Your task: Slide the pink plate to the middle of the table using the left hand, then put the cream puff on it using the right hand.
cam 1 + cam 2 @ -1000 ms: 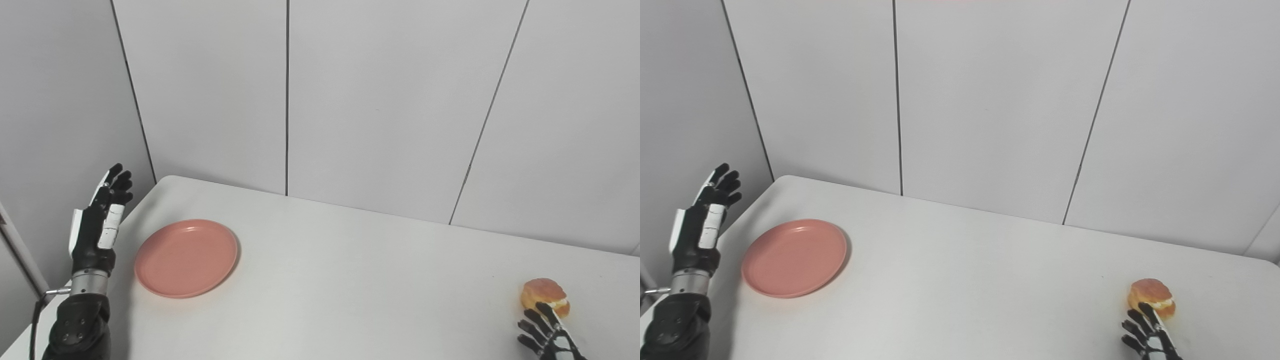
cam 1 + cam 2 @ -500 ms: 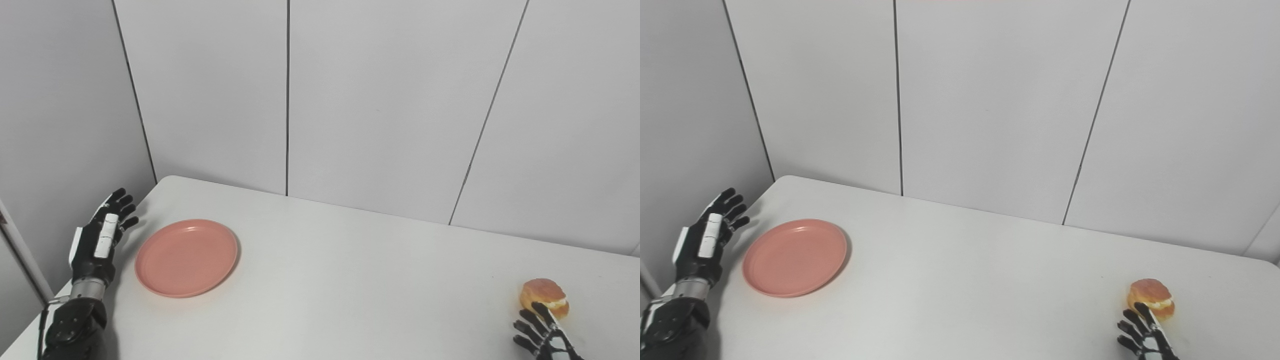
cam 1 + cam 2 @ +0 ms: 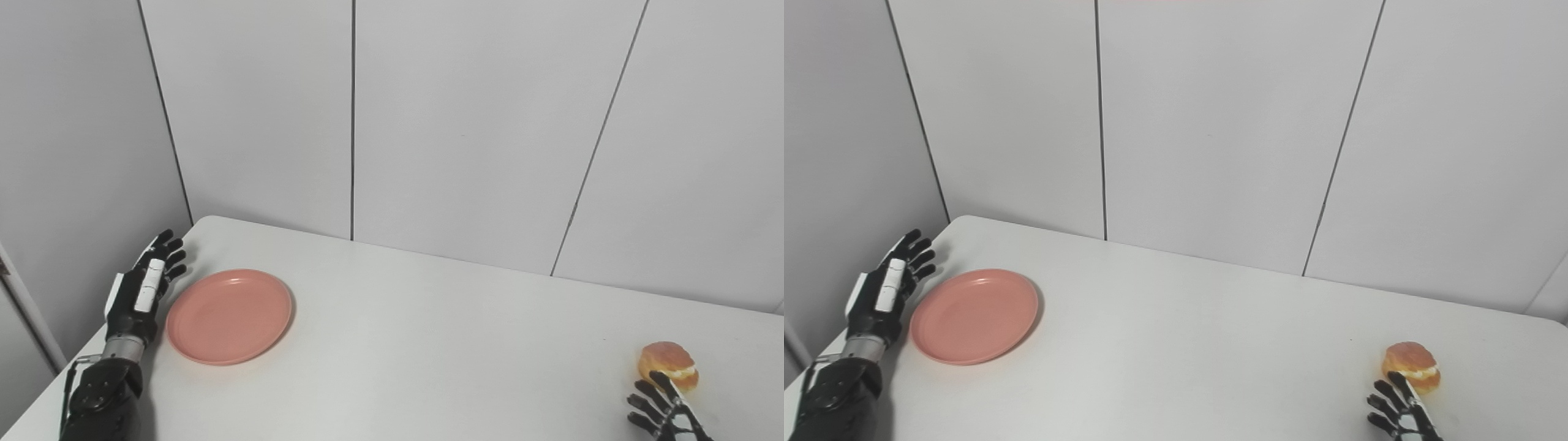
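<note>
The pink plate (image 3: 228,316) lies flat and bare on the white table (image 3: 429,343), far over on my left side near the table's back left corner, well away from the middle. It is the only plate here. My left hand (image 3: 139,291) hangs just beside the plate's left rim, fingers (image 3: 170,248) spread and stretched toward the back wall, holding nothing; I cannot tell whether its edge touches the rim or stops just short of it. One cream puff (image 3: 668,362) sits on the table far over on my right, near the front edge, well apart from the plate, golden brown on top with a pale line of cream showing along its side. My right hand (image 3: 664,413) comes in at the bottom right corner, only partly in view, its fingers (image 3: 643,390) apart and empty, the tips just in front of the puff; one fingertip overlaps the puff's lower edge, but I cannot say whether it actually touches it. So I count one plate, one puff and my two hands, both open. Behind the table stands a wall of grey panels (image 3: 465,122) with dark seams between them.
</note>
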